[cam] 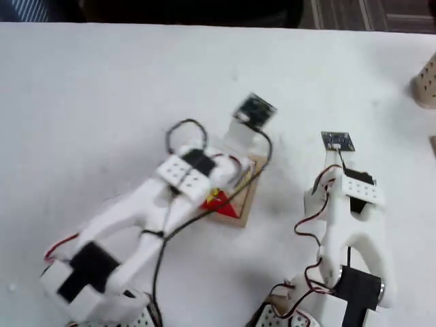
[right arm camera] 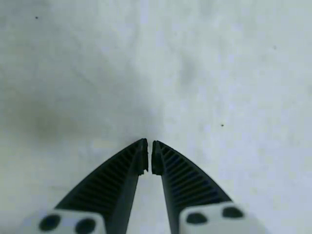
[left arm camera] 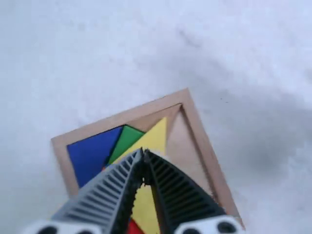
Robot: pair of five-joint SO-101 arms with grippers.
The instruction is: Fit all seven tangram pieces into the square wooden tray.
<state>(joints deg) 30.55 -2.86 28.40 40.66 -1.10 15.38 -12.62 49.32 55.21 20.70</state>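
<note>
I see a plain white surface [cam: 102, 88] running across the whole high view. It is matte and faintly smudged, with a few dark specks visible up close from the wrists. Past its far edge the room falls dark. A striped panel [cam: 27, 9] sits in one far corner and a plank floor [cam: 368, 13] in the other. A pale perforated object [cam: 426, 85] stands at the surface's edge, well apart from everything else.

The tray [cam: 248, 197] lies near the middle of the surface, mostly covered by my left arm [cam: 136, 218]. From that arm's wrist I see the left claw [left arm camera: 145, 158] pinched together, its tips over the tray's inside. A blue piece [left arm camera: 92, 153] sits in one corner of the tray with a green piece [left arm camera: 126, 141] touching it. A yellow piece [left arm camera: 155, 139] lies beside the green one, right under the claw tips. A red piece [cam: 223, 206] shows from above beside the arm. Along the rim next to the yellow, the tray floor is bare wood.

My right arm [cam: 344, 211] rests off to the side, well apart from the tray. The right claw [right arm camera: 149, 158] is drawn together over bare surface, gripping nothing.
</note>
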